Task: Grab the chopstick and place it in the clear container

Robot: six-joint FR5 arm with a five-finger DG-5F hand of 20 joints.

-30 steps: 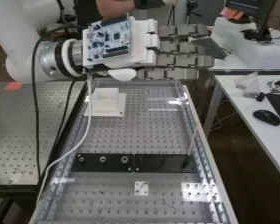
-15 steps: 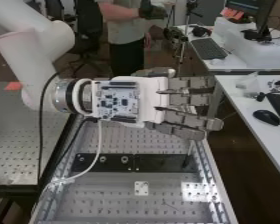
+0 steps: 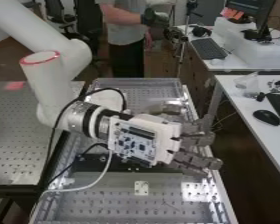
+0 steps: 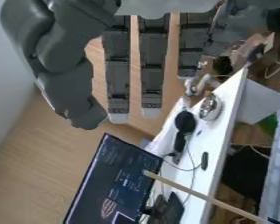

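Now that the dark grey mechanical hand [image 3: 198, 160] has come nearer, over the perforated metal bench [image 3: 111, 205] at right, fingers straight and empty, the thin pale wooden chopstick [image 4: 204, 196] stands ungrasped, apart from the fingertips, pickup seemingly being lined up.

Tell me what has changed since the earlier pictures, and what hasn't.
In the high view, the hand has moved toward the bench's near end and now overlaps the black strip, its fingers angled slightly more toward that end. Nothing has been taken hold of or let go: the chopstick is clear of the straight fingers. The small white plate stayed put.
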